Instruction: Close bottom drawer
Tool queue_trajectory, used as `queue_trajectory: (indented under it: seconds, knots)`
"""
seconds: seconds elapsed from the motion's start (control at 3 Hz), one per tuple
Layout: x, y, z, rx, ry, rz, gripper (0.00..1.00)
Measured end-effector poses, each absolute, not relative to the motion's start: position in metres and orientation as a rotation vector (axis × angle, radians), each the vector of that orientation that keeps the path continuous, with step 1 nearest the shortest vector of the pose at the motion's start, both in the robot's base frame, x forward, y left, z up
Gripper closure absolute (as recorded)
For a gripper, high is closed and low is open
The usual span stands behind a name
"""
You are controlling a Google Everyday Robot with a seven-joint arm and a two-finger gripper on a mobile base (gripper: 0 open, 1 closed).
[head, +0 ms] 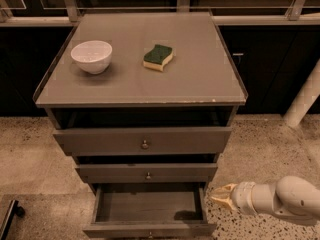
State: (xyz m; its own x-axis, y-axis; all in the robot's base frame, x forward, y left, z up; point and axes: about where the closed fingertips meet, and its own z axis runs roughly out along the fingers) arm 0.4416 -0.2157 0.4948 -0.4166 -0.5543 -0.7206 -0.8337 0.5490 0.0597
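Note:
The bottom drawer [150,230] is the lowest of three grey-brown drawers and is pulled far out; its inside [147,206] looks empty. Its front panel sits at the lower edge of the view with a small knob barely showing. My gripper [220,196] is at the lower right, just beside the drawer's right side wall, pointing left toward it. The white arm [280,199] reaches in from the right edge.
The top drawer [144,141] and middle drawer [147,173] stand slightly pulled out. On the cabinet top [200,79] sit a white bowl [92,56] and a green-and-yellow sponge [158,57]. A white post [305,96] leans at the right. Speckled floor surrounds the cabinet.

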Motion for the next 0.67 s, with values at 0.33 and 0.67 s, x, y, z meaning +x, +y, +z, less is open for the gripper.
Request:
queue_trajectory:
  seconds: [0.33,0.67]
  knots:
    - [0.457,-0.220,0.450,-1.072,2.136,0.591,1.00]
    - [0.453,-0.226,0.412,-1.008,2.189,0.664,1.00]
